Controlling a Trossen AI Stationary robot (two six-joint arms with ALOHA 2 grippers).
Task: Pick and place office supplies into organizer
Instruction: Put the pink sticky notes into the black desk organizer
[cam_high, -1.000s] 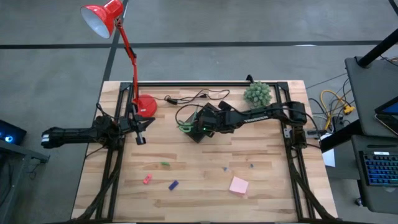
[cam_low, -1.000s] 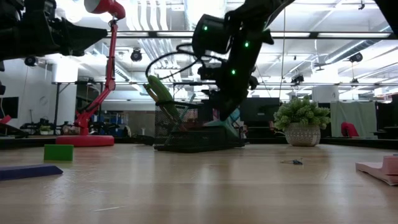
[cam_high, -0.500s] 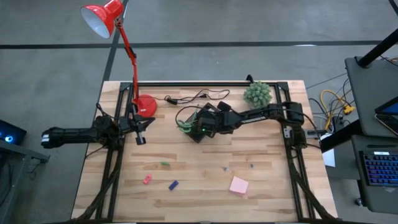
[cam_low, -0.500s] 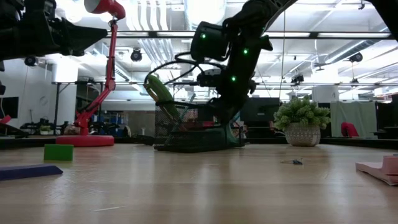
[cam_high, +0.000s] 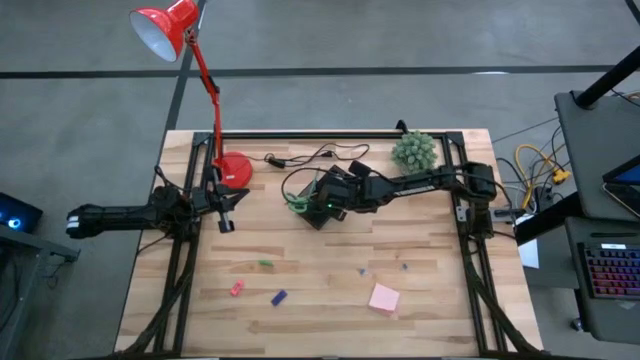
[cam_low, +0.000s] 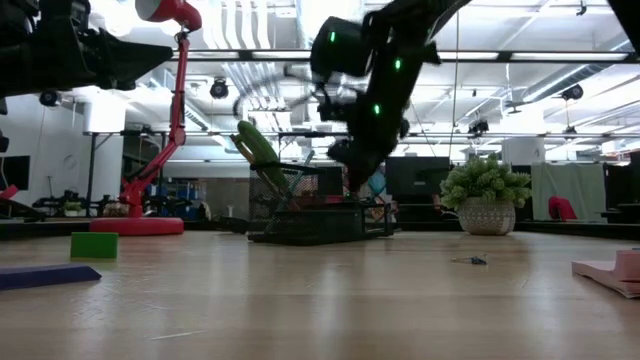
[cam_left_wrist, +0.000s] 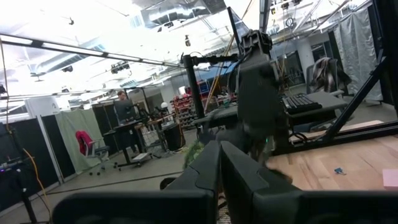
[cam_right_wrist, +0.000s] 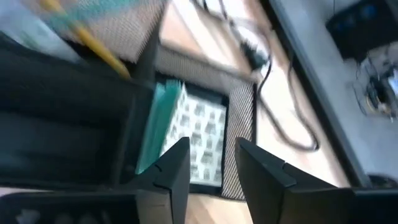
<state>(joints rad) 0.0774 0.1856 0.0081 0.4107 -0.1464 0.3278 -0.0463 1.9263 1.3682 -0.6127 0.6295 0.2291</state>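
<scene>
The organizer (cam_high: 318, 200) is seen near the middle of the worktop (cam_high: 330, 290), toward its far side, just beside the red lamp's base (cam_high: 234, 170) and a black cable (cam_high: 310, 156). Several supplies are already lodged in it: the green-handled scissors (cam_low: 256, 146) are propped upright at one end, a wooden pencil (cam_right_wrist: 93, 40) and a teal pen (cam_right_wrist: 102, 9) are leaned in one compartment, and the green-white patterned block (cam_right_wrist: 202, 134) is laid flat in another, with a teal edge shown along its side. The right gripper (cam_right_wrist: 211, 165) is held directly above that block, its fingers parted with nothing between them, so the block is judged to have been released into its compartment. The left gripper (cam_high: 226, 212) is parked at the worktop's left side, clenched and empty, well apart from the organizer. Still left on the worktop's near half are a small green piece (cam_high: 265, 263), a red piece (cam_high: 237, 288), a blue piece (cam_high: 279, 297) and the pink sticky-note pad (cam_high: 383, 298), along with two tiny specks near the middle that cannot be identified. The round plant ball (cam_high: 414, 150) is stood at the far right. The task is judged to be roughly half done, with four loose items yet to be collected.
</scene>
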